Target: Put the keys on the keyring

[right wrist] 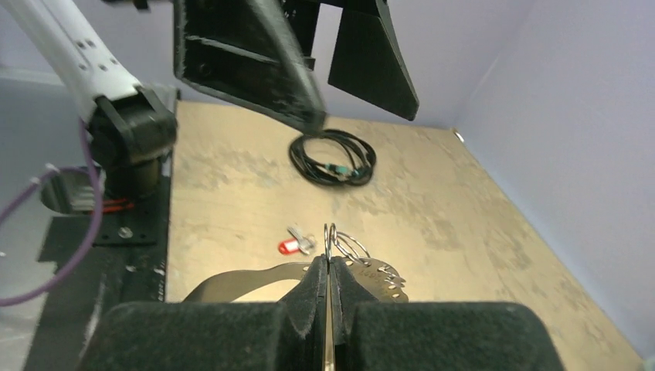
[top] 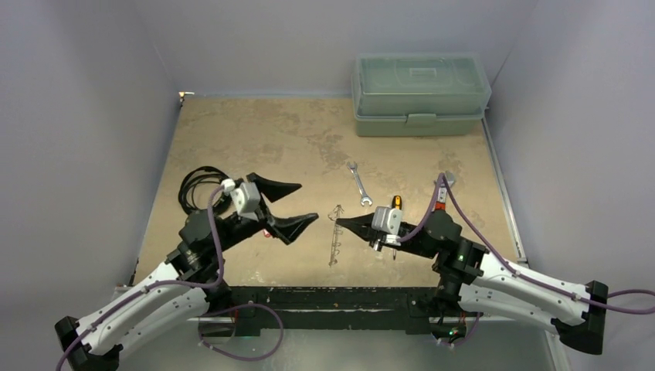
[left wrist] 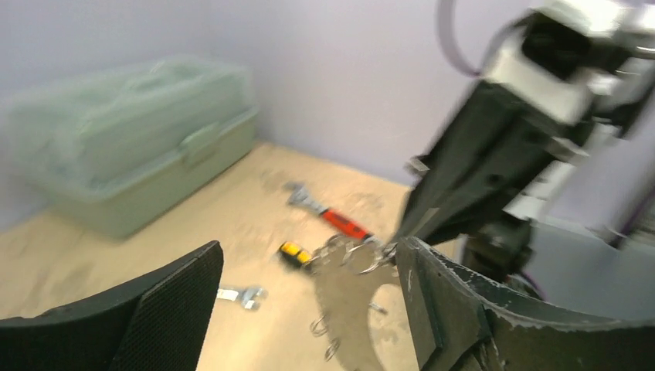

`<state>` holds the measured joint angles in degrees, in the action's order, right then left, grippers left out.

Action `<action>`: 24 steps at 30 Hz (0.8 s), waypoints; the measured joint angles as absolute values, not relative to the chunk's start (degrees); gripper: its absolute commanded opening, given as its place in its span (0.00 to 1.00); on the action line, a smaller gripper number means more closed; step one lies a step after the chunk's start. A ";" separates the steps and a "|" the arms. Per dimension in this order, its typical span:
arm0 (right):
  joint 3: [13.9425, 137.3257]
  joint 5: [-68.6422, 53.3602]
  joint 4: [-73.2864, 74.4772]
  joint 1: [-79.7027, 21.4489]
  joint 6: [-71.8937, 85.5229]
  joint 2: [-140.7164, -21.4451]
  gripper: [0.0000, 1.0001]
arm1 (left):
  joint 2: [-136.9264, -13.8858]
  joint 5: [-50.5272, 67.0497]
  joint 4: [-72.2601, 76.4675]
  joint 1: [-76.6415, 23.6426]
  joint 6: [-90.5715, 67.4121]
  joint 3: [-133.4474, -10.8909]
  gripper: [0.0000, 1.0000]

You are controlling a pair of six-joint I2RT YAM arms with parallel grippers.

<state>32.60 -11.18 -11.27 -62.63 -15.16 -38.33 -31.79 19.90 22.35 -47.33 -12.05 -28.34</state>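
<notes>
The keyring (top: pixel 334 236) is a thin silvery loop with small rings, held on edge above the table. My right gripper (top: pixel 342 224) is shut on it. In the right wrist view the jaws (right wrist: pixel 328 267) pinch the keyring (right wrist: pixel 330 236) between the pads. A small key with a red tag (right wrist: pixel 296 244) lies on the table beyond it and shows faintly in the top view (top: pixel 267 233) under my left gripper. My left gripper (top: pixel 307 202) is open and empty, hovering left of the keyring. In the blurred left wrist view its gap (left wrist: pixel 309 309) faces the keyring (left wrist: pixel 363 255).
A coiled black cable (top: pixel 199 185) lies at the left. A small silver spanner (top: pixel 358 184), an orange-handled screwdriver (top: pixel 396 202) and a red-handled wrench (top: pixel 442 193) lie mid-right. A green toolbox (top: pixel 421 93) stands at the back right.
</notes>
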 measured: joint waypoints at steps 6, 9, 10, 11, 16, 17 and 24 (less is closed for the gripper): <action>33.56 -7.03 -8.01 -62.63 -18.96 -39.79 0.00 | -38.04 -2.39 -0.86 -47.33 -16.95 -37.17 0.84; 33.56 -6.33 -7.38 -62.63 -19.44 -39.86 0.00 | -43.94 -10.98 -10.79 -47.33 -19.64 -41.39 0.84; 33.61 -5.96 -7.20 -62.63 -19.55 -39.97 0.00 | -46.15 -13.15 -14.06 -47.33 -20.73 -42.50 0.84; 33.67 -5.65 -7.11 -62.63 -19.57 -40.21 0.00 | -48.29 -15.16 -17.32 -47.33 -21.98 -43.38 0.83; 34.04 -5.26 -6.57 -62.63 -19.46 -42.39 0.00 | -56.29 -21.08 -30.17 -47.33 -29.54 -46.19 0.79; 34.06 -5.21 -6.39 -62.63 -19.38 -42.85 0.00 | -57.63 -21.93 -32.27 -47.33 -31.22 -46.57 0.79; 35.44 -4.86 -3.38 -62.63 -17.30 -45.80 0.00 | -61.95 -23.66 -38.70 -46.28 -37.32 -46.59 0.70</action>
